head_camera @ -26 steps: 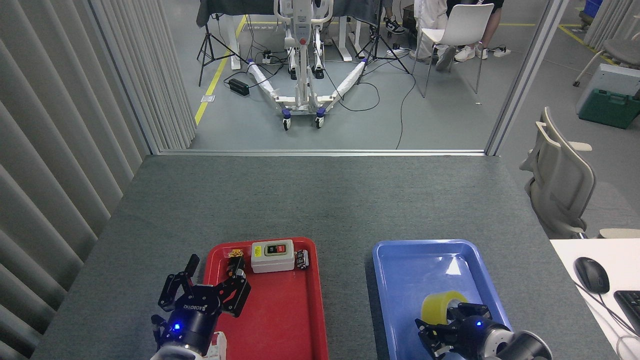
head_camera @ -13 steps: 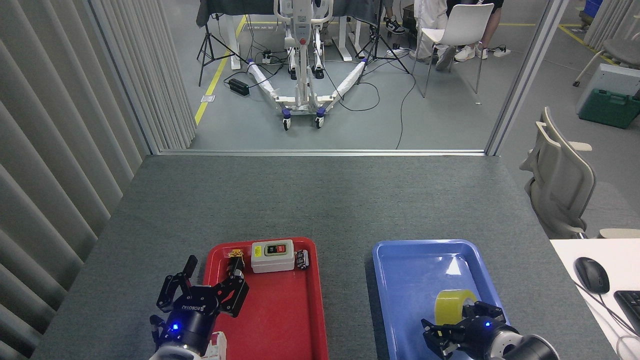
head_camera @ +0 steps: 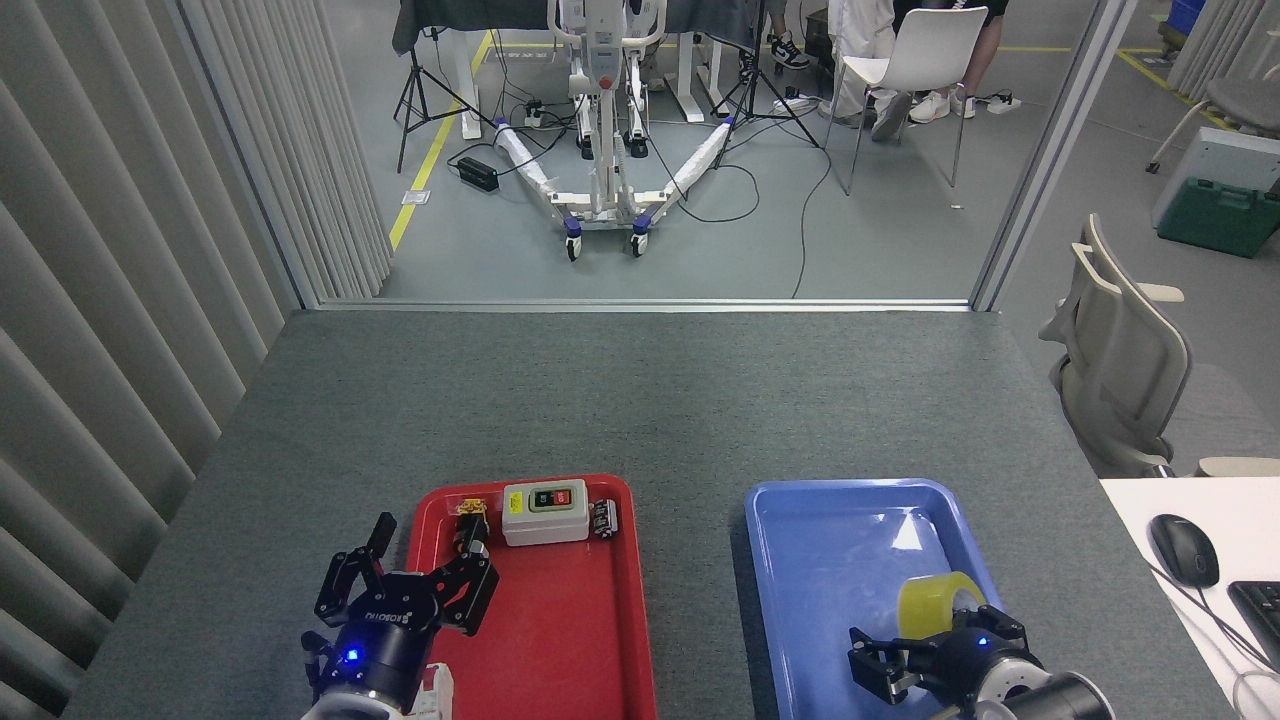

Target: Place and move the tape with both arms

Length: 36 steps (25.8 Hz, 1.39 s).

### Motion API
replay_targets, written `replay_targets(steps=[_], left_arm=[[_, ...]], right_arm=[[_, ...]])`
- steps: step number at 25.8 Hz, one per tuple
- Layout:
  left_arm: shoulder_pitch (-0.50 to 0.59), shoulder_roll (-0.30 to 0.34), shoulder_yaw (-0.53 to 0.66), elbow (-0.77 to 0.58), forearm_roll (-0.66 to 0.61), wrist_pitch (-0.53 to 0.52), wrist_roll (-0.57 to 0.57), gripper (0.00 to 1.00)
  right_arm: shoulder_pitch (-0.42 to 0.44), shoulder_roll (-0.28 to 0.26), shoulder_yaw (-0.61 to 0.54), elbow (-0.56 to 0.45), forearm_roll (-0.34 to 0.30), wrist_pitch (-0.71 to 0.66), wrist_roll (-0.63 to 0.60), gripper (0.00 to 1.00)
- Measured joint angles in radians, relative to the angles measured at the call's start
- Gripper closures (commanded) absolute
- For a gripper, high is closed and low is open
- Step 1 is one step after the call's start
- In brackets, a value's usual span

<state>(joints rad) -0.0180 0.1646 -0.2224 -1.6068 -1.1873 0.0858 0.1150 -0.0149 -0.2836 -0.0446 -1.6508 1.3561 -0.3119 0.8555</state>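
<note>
Head view, lower right of frame: tape (head_camera: 938, 600), yellow roll standing on edge inside blue tray (head_camera: 830, 560), against the right gripper (head_camera: 935, 655); whether the fingers grip it, and how firmly, cannot be told. Lower left: left gripper (head_camera: 405, 598), fingers spread, empty, at edge of red tray (head_camera: 560, 620) holding switch box (head_camera: 545, 512). Risk: if not held firmly, the roll may tip or roll away.

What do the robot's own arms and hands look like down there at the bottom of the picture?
Both end in black grippers with several jointed fingers and a small blue light on the body. The left gripper carries white lettering and sits on a white-shelled arm. The right gripper joins a rounded black and silver-grey wrist section. No loose cables show on either.
</note>
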Motion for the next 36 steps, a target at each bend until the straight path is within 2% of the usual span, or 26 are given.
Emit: replay_targets(steps=[7, 21, 31, 36], left_arm=[[0.0, 0.003, -0.001, -0.001, 0.001, -0.002, 0.0, 0.0], [0.0, -0.001, -0.002, -0.002, 0.002, -0.003, 0.0, 0.0], [0.0, -0.003, -0.002, -0.001, 0.002, -0.003, 0.0, 0.0], [0.0, -0.003, -0.001, -0.004, 0.002, -0.003, 0.0, 0.0]], right_arm=[[-0.009, 0.004, 0.01, 0.025, 0.007, 0.073, 0.004, 0.01], [-0.115, 0.032, 0.142, 0.191, 0.013, 0.238, 0.011, 0.01], [-0.127, 0.034, 0.147, 0.153, 0.011, 0.256, -0.018, 0.01], [-0.123, 0.018, 0.124, 0.118, 0.01, 0.253, -0.141, 0.01]])
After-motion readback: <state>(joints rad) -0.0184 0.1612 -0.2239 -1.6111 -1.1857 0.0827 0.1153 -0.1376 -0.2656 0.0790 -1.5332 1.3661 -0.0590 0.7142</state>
